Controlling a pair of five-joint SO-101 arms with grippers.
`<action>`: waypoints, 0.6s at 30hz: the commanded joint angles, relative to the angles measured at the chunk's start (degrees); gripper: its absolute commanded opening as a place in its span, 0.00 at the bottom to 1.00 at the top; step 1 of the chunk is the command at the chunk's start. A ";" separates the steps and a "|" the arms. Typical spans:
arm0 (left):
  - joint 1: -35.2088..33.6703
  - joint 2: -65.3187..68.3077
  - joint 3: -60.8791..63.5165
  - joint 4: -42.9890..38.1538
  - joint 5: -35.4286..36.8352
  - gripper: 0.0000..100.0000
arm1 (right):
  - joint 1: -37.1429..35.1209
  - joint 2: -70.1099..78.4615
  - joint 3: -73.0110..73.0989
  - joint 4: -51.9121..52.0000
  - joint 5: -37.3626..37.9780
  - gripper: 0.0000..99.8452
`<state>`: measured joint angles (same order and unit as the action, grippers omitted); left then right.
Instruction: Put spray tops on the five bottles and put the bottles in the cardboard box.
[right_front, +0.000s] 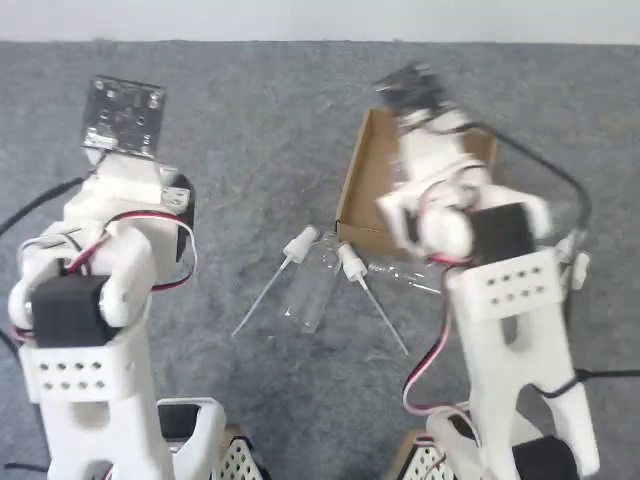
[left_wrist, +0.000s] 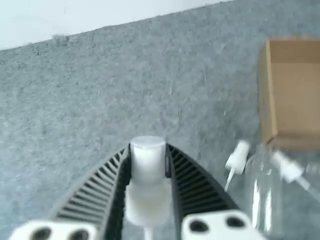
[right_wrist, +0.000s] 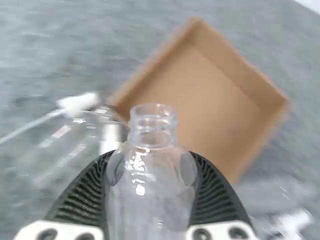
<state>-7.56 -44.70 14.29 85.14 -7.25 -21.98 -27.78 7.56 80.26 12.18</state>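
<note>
My left gripper (left_wrist: 148, 152) is shut on a white spray top (left_wrist: 147, 172), held above the grey carpet at the table's left (right_front: 122, 118). My right gripper (right_wrist: 151, 161) is shut on a clear bottle (right_wrist: 150, 175) with an open neck and no top on it. It hangs over the cardboard box (right_wrist: 215, 95). The box (right_front: 362, 190) lies open in the middle right. In front of it lie a clear bottle (right_front: 310, 285) and two loose spray tops (right_front: 300, 243) (right_front: 350, 262) with long tubes.
Grey carpet (right_front: 250, 130) covers the table. More clear plastic pieces (right_front: 400, 272) lie beside the box's near edge, partly under the right arm. Both arm bases stand at the near edge. Open carpet lies between the left arm and the box.
</note>
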 joint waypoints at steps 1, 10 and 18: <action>-0.88 -1.85 -5.05 2.46 -0.53 0.01 | -4.53 -3.38 -2.64 -0.13 -3.34 0.01; -0.88 -1.85 -19.30 13.45 -0.97 0.01 | -8.75 -5.14 -2.11 -1.27 -6.24 0.01; -0.44 -1.93 -20.00 12.75 2.37 0.01 | -11.38 -18.86 18.46 -17.45 -7.21 0.01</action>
<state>-8.44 -45.93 -3.30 98.24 -6.46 -32.18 -39.74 18.99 70.95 6.37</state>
